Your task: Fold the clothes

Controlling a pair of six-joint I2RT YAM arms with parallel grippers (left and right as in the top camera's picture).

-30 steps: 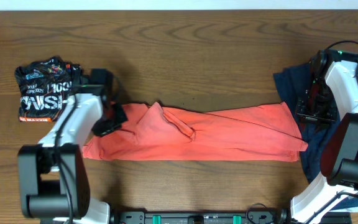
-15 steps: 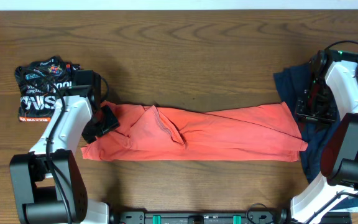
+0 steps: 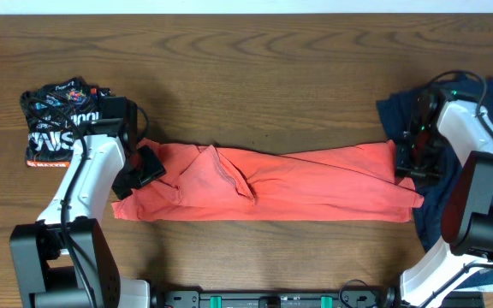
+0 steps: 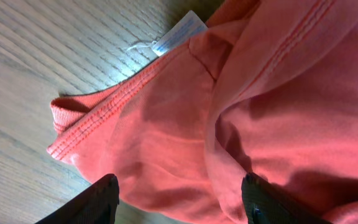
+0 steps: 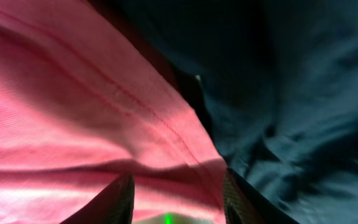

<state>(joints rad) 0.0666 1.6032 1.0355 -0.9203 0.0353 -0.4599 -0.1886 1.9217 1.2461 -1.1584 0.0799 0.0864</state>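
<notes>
Left gripper (image 4: pixel 180 194) has its fingers spread wide with nothing between them, hanging right over the bunched left end of the coral-red T-shirt (image 4: pixel 272 124). Can't tell from the wrist view whether the tips actually touch the cloth, though they're in view near the bottom of the frame. A ribbed collar edge (image 4: pixel 73 115) and a small white label (image 4: pixel 179 31) poke out at the upper left of that view.

Right gripper (image 5: pixel 176 199) is spread too, not holding anything. It sits over the seam where the coral shirt's right end meets the navy-blue T-shirt (image 5: pixel 303 93). That view is dark and blurry, so contact is anyone's guess.

From overhead, the coral shirt (image 3: pixel 315 184) lies as a long flat band across the middle of the wooden table (image 3: pixel 272 77), one gripper at each end. The navy one (image 3: pixel 398 115) is at the right edge, mostly hidden behind the right arm and cut off by the frame. The black T-shirt (image 3: pixel 54 128) is crumpled at the upper left, its print too scrunched to read, with the left arm covering its right side.
</notes>
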